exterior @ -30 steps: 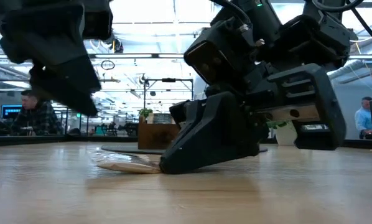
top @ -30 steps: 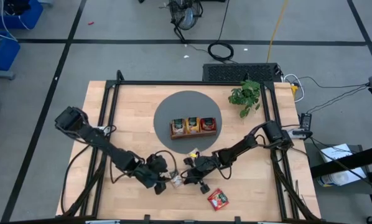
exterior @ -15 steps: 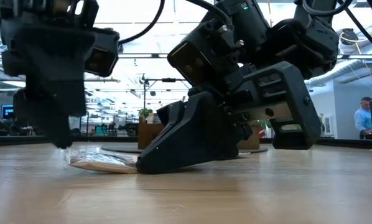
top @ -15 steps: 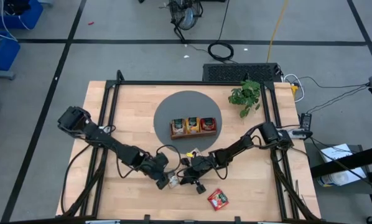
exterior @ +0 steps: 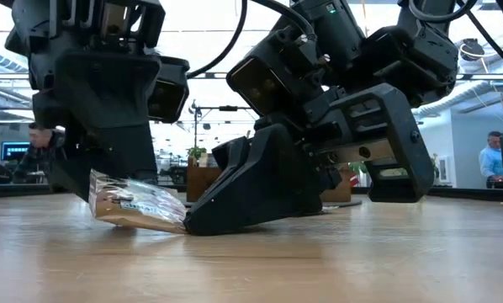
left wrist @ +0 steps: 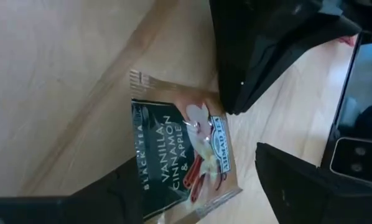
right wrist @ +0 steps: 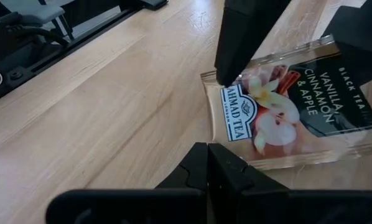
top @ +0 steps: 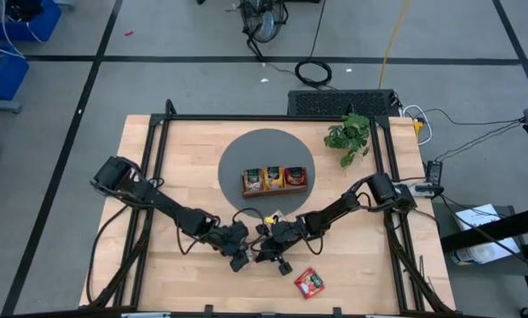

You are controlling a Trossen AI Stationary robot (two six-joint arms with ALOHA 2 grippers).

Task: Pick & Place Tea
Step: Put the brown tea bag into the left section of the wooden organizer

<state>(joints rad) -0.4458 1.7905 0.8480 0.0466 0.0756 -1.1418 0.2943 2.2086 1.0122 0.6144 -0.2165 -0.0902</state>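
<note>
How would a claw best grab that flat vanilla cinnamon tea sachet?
By the raised edge of the sachet, from the left claw's side. It lies flat, but the right claw presses the opposite edge down, tilting this one off the table.

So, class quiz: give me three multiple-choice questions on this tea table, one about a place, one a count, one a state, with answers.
1. Where is the red sachet? A in the wooden tray; B on bare wood; C on the floor.
2. How many compartments has the wooden tray? A two; B five; C three.
3. How does the vanilla sachet lie? A one edge raised; B flat; C hanging clear.
Answers: B, it lies on the table, apart from the tray; C, three filled sections show side by side; A, it tilts off the wood between the left hand and the right hand.
</note>
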